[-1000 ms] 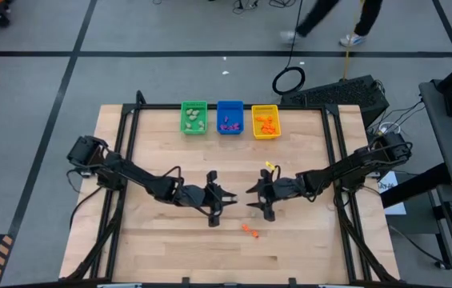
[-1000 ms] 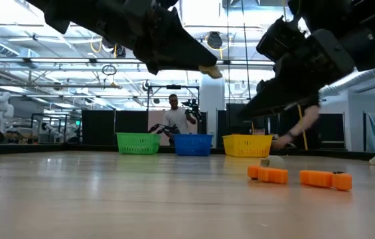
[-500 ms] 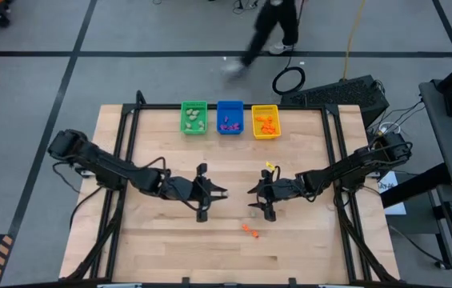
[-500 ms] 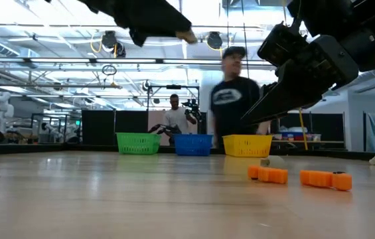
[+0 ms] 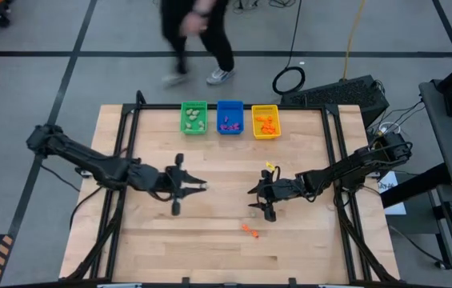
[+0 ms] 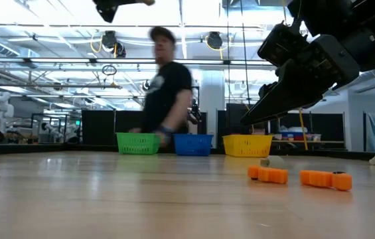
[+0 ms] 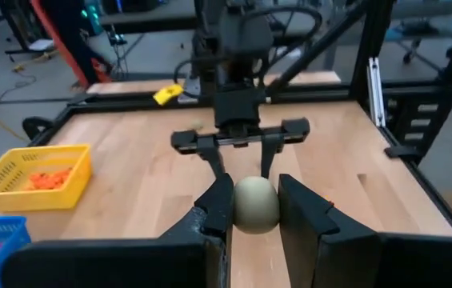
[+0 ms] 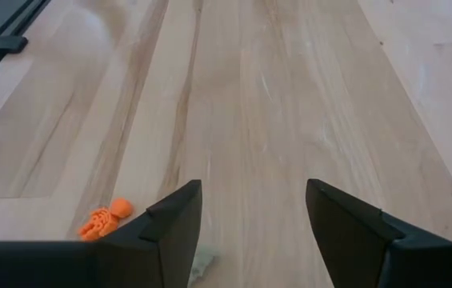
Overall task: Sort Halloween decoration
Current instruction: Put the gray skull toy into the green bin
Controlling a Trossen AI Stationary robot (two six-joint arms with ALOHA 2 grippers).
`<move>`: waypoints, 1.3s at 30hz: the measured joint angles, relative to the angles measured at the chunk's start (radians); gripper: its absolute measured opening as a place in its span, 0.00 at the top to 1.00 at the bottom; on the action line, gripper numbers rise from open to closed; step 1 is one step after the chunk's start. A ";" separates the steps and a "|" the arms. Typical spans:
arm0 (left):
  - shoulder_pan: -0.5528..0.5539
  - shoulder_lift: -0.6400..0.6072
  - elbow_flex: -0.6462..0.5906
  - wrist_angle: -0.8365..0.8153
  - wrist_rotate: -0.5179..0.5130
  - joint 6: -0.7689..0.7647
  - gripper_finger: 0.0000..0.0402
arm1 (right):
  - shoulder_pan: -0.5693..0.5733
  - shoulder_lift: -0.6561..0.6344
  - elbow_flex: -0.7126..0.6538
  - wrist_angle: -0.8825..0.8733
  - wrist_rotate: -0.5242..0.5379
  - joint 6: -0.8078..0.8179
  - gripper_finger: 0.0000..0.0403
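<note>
High view: overhead, facing straight down; takes in the whole pale wooden bench [image 5: 210,248] with its black frame, and grey floor around it.

Low view: at bench-top height, facing level across the boards toward the room behind; near the surface. Shares with the high view the green [image 6: 137,143], blue [image 6: 193,144] and yellow rectangular plastic bins [image 6: 247,145] along the far edge.

Left wrist view: mounted on the left arm, looking forward past its own dark fingers [image 7: 310,212], angled down over the bench. Shares the yellow bin and the opposite arm with the high view.

Right wrist view: on the right arm, close above the boards, facing steeply down between its dark fingers [image 8: 174,220].
</note>
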 joint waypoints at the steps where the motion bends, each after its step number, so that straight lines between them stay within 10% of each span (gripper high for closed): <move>1: -0.001 -0.026 -0.020 0.010 -0.003 0.000 0.85 | 0.000 0.000 0.000 0.000 0.000 0.000 0.48; 13: 0.001 -0.202 -0.125 -0.019 0.008 0.092 0.85 | 0.000 0.000 0.000 0.008 0.000 -0.001 0.48; 33: 0.000 -0.203 -0.125 -0.030 0.093 1.015 0.85 | 0.000 0.000 0.000 0.007 0.004 -0.005 0.48; 39: 0.000 -0.203 -0.125 -0.029 0.047 1.048 0.85 | 0.000 0.000 0.000 0.007 0.004 -0.009 0.48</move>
